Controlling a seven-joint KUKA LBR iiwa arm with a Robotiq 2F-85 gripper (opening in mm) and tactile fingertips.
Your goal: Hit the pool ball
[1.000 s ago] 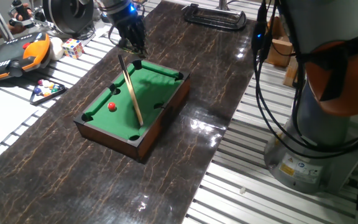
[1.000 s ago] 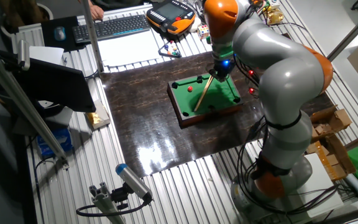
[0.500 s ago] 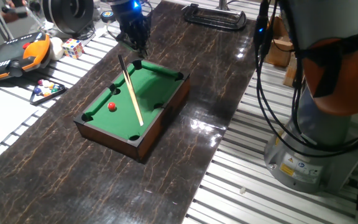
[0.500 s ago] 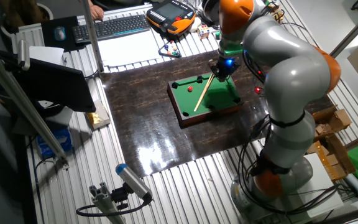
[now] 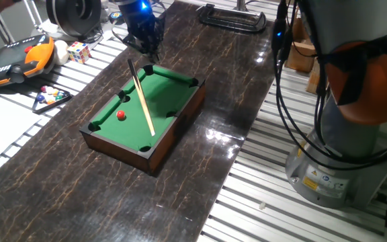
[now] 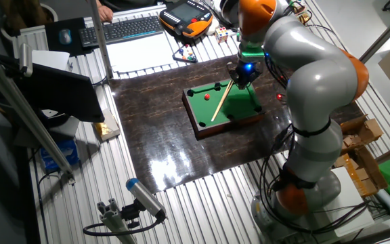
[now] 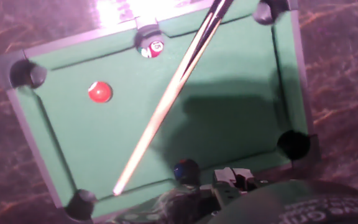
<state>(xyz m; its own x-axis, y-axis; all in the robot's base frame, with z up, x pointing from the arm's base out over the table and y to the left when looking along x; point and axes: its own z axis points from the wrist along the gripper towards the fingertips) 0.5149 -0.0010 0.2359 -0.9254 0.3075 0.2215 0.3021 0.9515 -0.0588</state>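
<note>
The pool ball (image 5: 121, 115) is a tiny red sphere lying on the green felt of the miniature pool table (image 5: 173, 94), near its left side. It also shows in the other fixed view (image 6: 207, 96) and in the hand view (image 7: 99, 92). A wooden cue (image 5: 142, 101) lies slanted across the felt, its tip to the right of the ball and apart from it. My gripper (image 5: 150, 52) hovers above the table's far end, close to the cue's thick end. The fingers are shut.
A striped ball (image 7: 151, 48) sits in a side pocket. A triangular rack of coloured balls (image 5: 51, 96), a Rubik's cube (image 5: 78, 51) and an orange pendant (image 5: 12, 60) lie left of the dark mat. A black clamp (image 5: 234, 17) lies at the back.
My gripper has stayed in place above the table's far end. The cue and the red ball have stayed where they were.
</note>
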